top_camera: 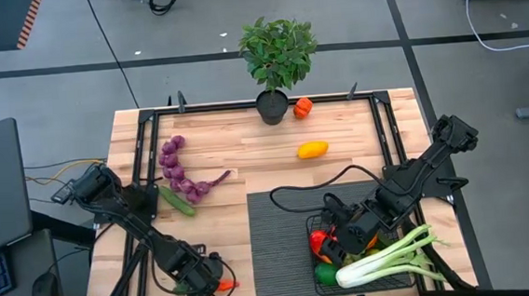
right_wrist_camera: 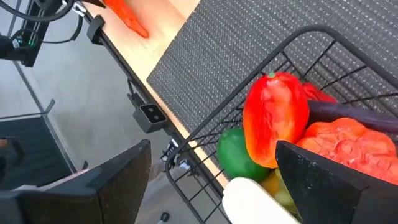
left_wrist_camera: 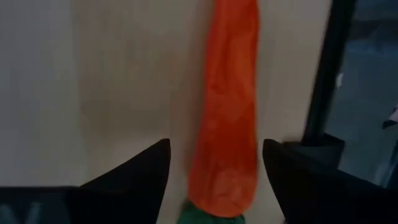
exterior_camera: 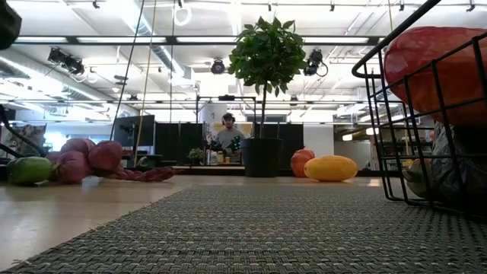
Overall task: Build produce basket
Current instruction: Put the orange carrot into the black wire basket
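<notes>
- Left gripper point(top_camera: 202, 285), lower left of the high view at the table's near edge, sits over the orange toy carrot point(left_wrist_camera: 227, 118); in the left wrist view the fingers point(left_wrist_camera: 134, 171) stand apart on either side of the carrot, no clear contact.
- Green toy cucumber point(top_camera: 177, 201) lies left of centre on the pale wooden table point(top_camera: 246, 149), just below the bunch of purple onions.
- Purple toy eggplant point(top_camera: 207, 187) lies in the wire basket.
- Potted green plant point(top_camera: 277, 58) stands at top centre; small orange-red pepper point(top_camera: 303, 107) just right of its pot.
- Yellow lemon point(top_camera: 312, 149) lies alone, centre-right, on bare wood.
- Dark ribbed mat point(top_camera: 276, 245) covers the lower centre-right of the table.
- Black wire-mesh basket point(right_wrist_camera: 292, 46) sits on the mat, lower right of the high view; holds a red pepper point(right_wrist_camera: 275, 118), a green round piece point(right_wrist_camera: 235, 154) and more produce.
- White-green leek point(top_camera: 389, 256) lies across the basket, its leaves sticking out past the right rim.
- Right gripper point(top_camera: 345, 231) hovers over the basket's upper left part, fingers point(right_wrist_camera: 339, 183) spread wide, nothing between them.
</notes>
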Robot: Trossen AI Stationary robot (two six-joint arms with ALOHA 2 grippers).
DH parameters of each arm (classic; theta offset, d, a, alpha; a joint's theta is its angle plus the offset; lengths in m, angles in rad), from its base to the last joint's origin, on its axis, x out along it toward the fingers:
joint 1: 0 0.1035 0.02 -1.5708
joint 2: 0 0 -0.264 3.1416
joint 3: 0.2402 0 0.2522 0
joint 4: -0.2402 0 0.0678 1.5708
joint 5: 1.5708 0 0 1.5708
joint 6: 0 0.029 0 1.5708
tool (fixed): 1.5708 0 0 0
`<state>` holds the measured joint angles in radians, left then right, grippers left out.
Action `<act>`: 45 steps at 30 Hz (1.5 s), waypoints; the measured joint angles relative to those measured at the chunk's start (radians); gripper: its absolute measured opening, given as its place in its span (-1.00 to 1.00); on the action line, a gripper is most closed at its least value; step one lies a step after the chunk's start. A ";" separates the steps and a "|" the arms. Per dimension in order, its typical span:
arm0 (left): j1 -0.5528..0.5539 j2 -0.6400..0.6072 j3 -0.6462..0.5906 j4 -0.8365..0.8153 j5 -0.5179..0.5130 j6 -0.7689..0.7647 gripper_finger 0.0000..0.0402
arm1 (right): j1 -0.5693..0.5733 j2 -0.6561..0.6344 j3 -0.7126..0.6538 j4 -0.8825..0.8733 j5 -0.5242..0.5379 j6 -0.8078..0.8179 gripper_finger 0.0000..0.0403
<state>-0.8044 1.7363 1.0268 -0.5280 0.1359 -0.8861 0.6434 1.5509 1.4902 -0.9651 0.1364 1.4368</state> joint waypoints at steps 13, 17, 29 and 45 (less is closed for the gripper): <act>0.088 0.000 0.002 0.094 0.044 -0.023 -0.63 | 0.005 0.000 0.000 -0.038 -0.009 -0.061 0.72; 0.169 -0.011 0.071 0.094 0.044 -0.022 -0.63 | 0.009 -0.004 0.000 -0.120 -0.075 -0.099 0.72; 0.426 -0.016 0.441 0.092 -0.095 0.045 -0.63 | 0.120 -0.208 0.000 -0.220 0.144 -0.047 0.72; 0.547 0.152 0.832 0.104 -0.192 0.193 -0.64 | 0.200 -0.404 0.000 -0.428 0.153 -0.128 0.72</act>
<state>-0.2575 1.8883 1.8588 -0.4245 -0.0556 -0.6934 0.8434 1.1466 1.4906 -1.3932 0.2896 1.3089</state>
